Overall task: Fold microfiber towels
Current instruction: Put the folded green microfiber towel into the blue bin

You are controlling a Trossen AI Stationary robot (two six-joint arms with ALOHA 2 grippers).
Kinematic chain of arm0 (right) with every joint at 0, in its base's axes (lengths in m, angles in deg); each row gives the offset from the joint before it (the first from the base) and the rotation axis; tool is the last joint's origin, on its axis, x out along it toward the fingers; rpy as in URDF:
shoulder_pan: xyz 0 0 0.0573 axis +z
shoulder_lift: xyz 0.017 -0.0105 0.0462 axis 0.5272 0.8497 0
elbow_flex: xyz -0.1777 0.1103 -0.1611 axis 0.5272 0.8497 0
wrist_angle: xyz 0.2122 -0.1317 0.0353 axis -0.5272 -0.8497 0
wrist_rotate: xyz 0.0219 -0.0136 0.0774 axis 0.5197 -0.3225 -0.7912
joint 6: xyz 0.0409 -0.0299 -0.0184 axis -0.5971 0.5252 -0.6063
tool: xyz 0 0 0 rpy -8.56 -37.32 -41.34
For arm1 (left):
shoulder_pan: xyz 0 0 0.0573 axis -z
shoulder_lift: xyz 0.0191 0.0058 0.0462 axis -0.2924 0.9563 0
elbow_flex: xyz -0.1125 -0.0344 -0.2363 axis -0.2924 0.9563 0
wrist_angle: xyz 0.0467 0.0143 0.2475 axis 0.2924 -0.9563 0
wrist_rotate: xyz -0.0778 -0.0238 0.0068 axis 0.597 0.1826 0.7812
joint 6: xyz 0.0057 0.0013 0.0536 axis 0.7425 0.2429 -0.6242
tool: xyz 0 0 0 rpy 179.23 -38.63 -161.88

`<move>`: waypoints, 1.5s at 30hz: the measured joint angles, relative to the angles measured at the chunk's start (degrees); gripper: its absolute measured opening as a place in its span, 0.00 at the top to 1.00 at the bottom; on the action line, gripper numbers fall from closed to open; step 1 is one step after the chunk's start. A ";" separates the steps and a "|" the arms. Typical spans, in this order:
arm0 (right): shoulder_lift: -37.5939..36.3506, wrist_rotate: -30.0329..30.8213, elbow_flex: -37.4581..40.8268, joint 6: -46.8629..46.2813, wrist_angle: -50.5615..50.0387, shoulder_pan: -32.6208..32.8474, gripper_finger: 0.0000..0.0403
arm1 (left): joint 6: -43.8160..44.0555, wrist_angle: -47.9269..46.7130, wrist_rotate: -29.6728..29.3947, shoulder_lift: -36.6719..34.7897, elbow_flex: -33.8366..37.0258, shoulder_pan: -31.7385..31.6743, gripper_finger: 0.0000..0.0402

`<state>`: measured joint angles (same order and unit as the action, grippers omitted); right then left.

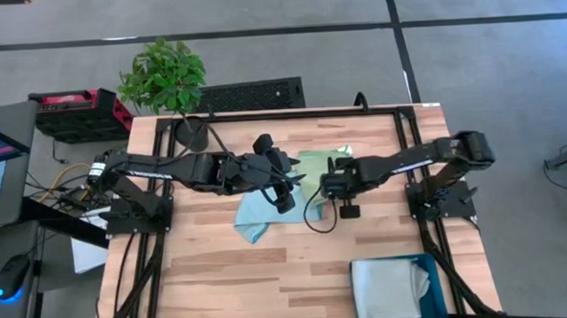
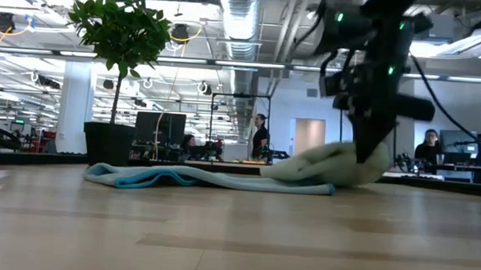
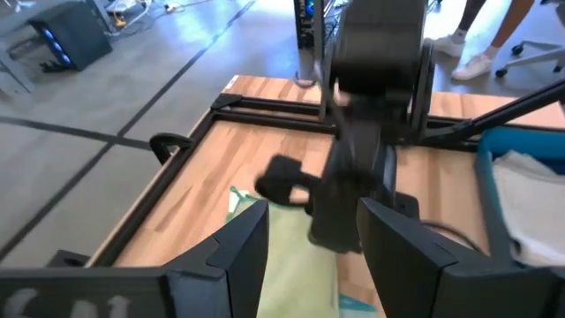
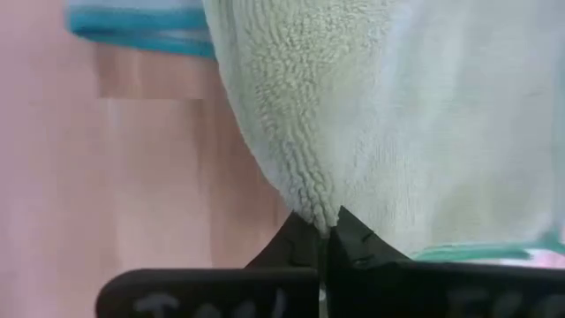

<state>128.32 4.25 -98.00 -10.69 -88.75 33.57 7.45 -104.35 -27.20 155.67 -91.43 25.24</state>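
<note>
Pale green microfiber towel [image 4: 371, 132], nubby and soft, pinched in shut right claw [image 4: 325, 231]; left claw [image 3: 313, 243] partly open.

A potted plant [image 1: 163, 76] stands at the wooden table's [image 1: 222, 277] far edge.

Hidden and cut off

The dark right arm [image 3: 371, 168] covers much of the soft pale green microfiber towel [image 3: 296, 261]; the picture's edge crops the rigid teal rectangular bin [image 1: 432, 268] in the high view.

The right gripper [image 4: 327, 231] is pinching with its jaws tight together. The left gripper [image 3: 309, 256] is hanging above, jaws partly open.
</note>
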 joint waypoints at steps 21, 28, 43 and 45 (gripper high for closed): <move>-25.02 -14.36 -0.08 -3.85 -9.84 14.72 0.97 | 7.18 -5.05 -0.02 0.02 0.00 1.89 0.58; -26.39 -22.23 -0.08 -14.27 -9.42 23.39 0.97 | 6.74 -9.86 0.00 0.02 0.00 1.89 0.58; -25.73 -24.59 -0.10 -39.68 -5.35 43.95 0.96 | 6.72 -10.63 0.00 0.02 0.00 1.89 0.58; -25.73 -25.28 -0.10 -41.97 -3.62 46.16 0.96 | 6.69 -10.65 0.01 0.02 0.00 1.89 0.58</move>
<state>102.59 -21.03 -98.10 -52.65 -92.37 79.73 14.14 -115.00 -27.19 155.69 -91.44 27.13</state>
